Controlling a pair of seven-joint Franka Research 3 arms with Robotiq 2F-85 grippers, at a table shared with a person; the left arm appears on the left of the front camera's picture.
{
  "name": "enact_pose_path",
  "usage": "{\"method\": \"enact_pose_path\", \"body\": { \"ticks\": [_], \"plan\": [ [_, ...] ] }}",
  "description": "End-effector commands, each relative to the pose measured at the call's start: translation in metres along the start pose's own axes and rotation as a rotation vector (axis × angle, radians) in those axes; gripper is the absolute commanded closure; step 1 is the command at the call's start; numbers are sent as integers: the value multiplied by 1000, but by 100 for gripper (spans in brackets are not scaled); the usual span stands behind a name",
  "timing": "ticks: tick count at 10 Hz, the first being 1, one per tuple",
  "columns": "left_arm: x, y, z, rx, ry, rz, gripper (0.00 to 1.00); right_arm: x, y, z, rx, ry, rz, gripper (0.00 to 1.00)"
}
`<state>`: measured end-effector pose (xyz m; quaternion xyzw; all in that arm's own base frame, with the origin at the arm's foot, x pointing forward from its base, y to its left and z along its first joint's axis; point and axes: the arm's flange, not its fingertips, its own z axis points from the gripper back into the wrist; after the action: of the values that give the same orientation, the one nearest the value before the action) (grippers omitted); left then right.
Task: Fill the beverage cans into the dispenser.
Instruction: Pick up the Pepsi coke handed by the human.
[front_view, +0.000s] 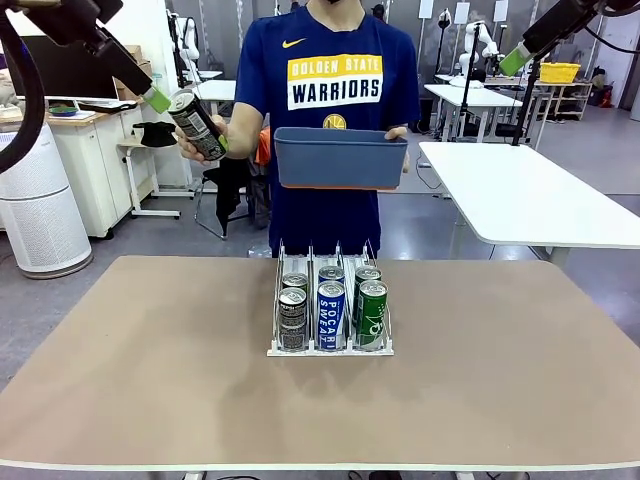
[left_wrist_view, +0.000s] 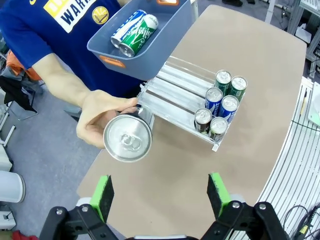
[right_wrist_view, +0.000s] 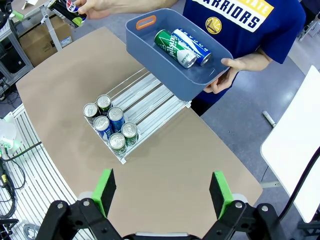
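Front: dispenser sits mid-counter with six upright cans, two per lane, all at the robot-side end: dark pair in the picture-left lane, blue POCARI SWEAT pair in the middle, green pair in the third. Beyond the dispenser's far end the person holds a blue-grey tub in one hand and a tilted dark can in the other hand, up and picture-left of the dispenser. Left claw is high, its green pad tip just beside that can's top (contact can't be judged here). Right claw is high, well off the dispenser's other side, nothing in it. Left wrist: left claw jaws spread wide, gripping nothing. The dark can faces it top-on in the person's hand, apart from both pads, just off the dispenser's empty end. Tub hangs above that end with one blue can and one green can lying side by side. Right wrist: right claw wide open, empty, above the counter near the dispenser. Six can tops cluster at one end of the dispenser, tub over the other end with the blue and green cans lying inside.
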<state>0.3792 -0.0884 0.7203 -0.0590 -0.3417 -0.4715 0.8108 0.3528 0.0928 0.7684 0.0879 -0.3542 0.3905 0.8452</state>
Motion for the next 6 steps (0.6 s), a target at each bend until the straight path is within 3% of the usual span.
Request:
{"method": "enact_pose_path", "body": {
  "ticks": [1, 6],
  "plan": [
    [1, 13, -5, -1, 45, -23, 0, 0, 0, 1, -1, -1, -1, 0],
    [11, 30, -26, 50, 32, -119, 0, 0, 0, 1, -1, -1, -1, 0]
  ]
}}
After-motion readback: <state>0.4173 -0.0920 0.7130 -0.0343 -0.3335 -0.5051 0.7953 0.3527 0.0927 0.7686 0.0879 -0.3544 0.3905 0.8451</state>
